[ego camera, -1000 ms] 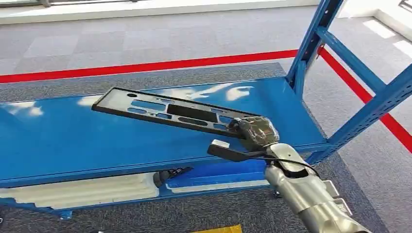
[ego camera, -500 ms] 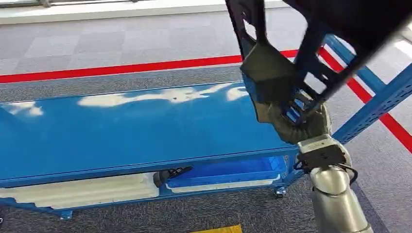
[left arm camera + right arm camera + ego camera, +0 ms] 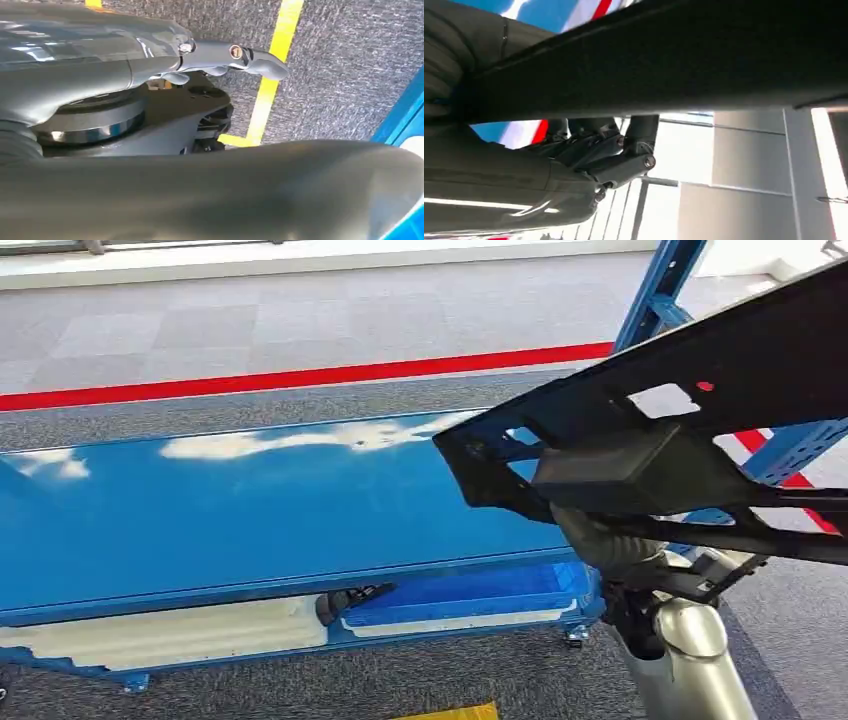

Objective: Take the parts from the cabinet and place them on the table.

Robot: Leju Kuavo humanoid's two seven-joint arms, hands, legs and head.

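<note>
Black plastic part (image 3: 680,430) clear of blue shelf (image 3: 250,510), grasped from beneath by right hand (image 3: 610,540). Left hand (image 3: 220,55) slack, holding nothing. Advice: keep panel level, swing wide of upright (image 3: 655,295).

text: none legible | labels/brands/numbers: none readable in head or wrist views | floor markings: red line (image 3: 300,375) and yellow line (image 3: 270,80) on the carpet, plain stripes, no lettering | black part (image 3: 700,440): no print visible

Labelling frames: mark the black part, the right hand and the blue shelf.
black part (image 3: 760,350), head view, its flat panel.
right hand (image 3: 610,545), head view, beneath the part.
blue shelf (image 3: 250,510), head view, bare top surface.
</note>
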